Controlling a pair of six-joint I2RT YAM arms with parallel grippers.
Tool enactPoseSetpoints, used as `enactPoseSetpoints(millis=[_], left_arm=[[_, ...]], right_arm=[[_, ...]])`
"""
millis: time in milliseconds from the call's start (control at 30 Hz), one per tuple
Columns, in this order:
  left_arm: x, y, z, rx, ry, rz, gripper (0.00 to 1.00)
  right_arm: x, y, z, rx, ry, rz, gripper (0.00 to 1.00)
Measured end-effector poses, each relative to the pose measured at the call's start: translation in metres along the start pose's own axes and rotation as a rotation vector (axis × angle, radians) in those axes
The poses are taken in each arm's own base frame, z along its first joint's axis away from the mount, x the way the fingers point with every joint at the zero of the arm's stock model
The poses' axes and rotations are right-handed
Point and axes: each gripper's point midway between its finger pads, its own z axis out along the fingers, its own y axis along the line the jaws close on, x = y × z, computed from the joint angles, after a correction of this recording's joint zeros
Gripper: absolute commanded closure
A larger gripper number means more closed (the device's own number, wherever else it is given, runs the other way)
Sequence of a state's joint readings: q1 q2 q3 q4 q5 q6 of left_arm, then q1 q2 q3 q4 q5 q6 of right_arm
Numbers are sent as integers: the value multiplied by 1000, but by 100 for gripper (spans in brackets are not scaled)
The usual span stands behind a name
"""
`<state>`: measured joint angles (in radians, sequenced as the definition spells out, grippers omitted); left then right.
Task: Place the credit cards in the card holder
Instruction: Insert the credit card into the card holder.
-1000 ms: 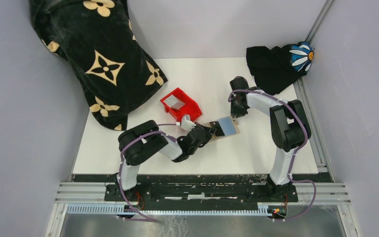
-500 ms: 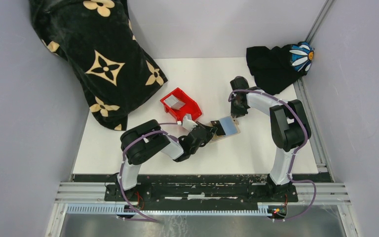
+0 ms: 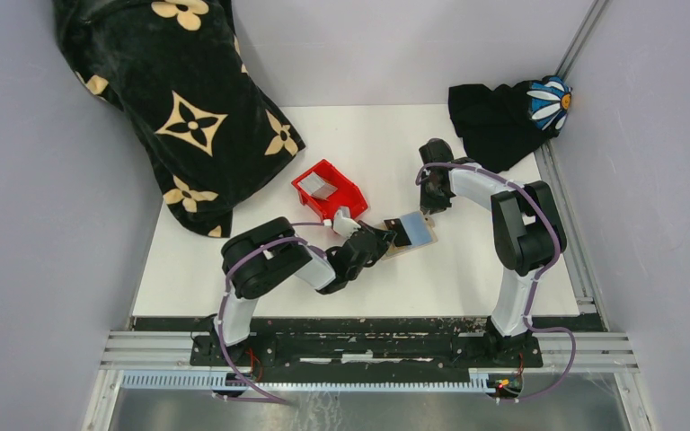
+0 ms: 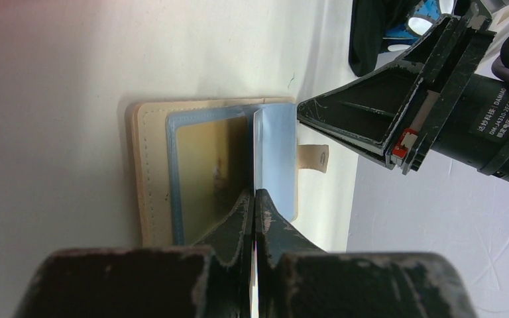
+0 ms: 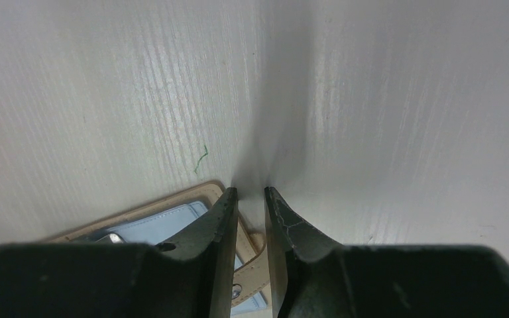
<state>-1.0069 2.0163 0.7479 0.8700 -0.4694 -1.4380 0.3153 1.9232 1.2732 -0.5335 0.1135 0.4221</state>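
Observation:
The tan card holder [image 3: 402, 250] lies open on the table, its pale blue slots facing up; it also shows in the left wrist view [image 4: 151, 172]. My left gripper [image 4: 255, 196] is shut on a thin black credit card [image 4: 276, 159], held on edge over the holder's inner slots [image 4: 202, 165]. My right gripper [image 5: 247, 192] stands tip-down at the holder's far corner [image 5: 199, 193], jaws a narrow gap apart, holding nothing. The snap tab [image 5: 255, 264] lies under them. A grey card [image 3: 322, 187] lies in the red bin.
The red bin [image 3: 341, 201] stands just left of the holder, beside my left wrist. A black patterned cloth [image 3: 180, 108] covers the back left. A black cloth with a daisy [image 3: 508, 112] lies at the back right.
My left arm has edged slightly to the right with the card. The right arm and the holder have not visibly moved.

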Motion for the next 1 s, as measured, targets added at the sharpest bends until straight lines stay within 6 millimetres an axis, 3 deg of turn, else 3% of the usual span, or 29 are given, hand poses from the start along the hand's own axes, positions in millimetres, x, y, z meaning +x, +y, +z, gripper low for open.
enactPoseSetpoints(millis=[1000], left_arm=[[14,-1,1,2,-5,16,97]], right_arm=[[1,2,0,-14,5,3,71]])
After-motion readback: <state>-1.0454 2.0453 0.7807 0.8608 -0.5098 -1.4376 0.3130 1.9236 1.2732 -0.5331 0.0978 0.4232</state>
